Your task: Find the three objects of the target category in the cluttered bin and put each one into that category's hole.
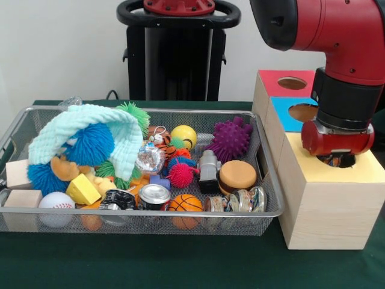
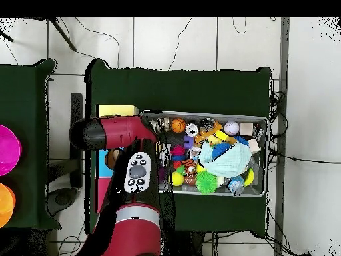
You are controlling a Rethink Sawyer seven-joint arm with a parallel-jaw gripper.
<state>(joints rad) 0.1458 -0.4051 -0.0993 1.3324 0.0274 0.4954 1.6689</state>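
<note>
The silver wire-mesh bin (image 1: pixel 144 214) sits on the green table, full of toys; it also shows in the overhead view (image 2: pixel 206 115). I see no white polka-dot cloth piece lying in it. My gripper (image 1: pixel 337 158) hangs straight down over the yellow-topped box (image 1: pixel 367 171), its tip at the round dark hole (image 1: pixel 348 162), which it mostly covers. A small speckled bit shows under the gripper at the hole's rim; I cannot tell what it is. In the overhead view the red arm (image 2: pixel 136 170) hides the gripper and the hole.
The blue-topped box's hole (image 1: pixel 302 112) and the red-topped box's hole (image 1: pixel 292 82) lie behind the yellow one. A large mint-green cloth (image 1: pixel 84 129) drapes over blue spiky balls. A purple spiky ball (image 1: pixel 230 139), basketball (image 1: pixel 184 203), baseball (image 1: pixel 55 201) and can (image 1: pixel 154 195) crowd the bin.
</note>
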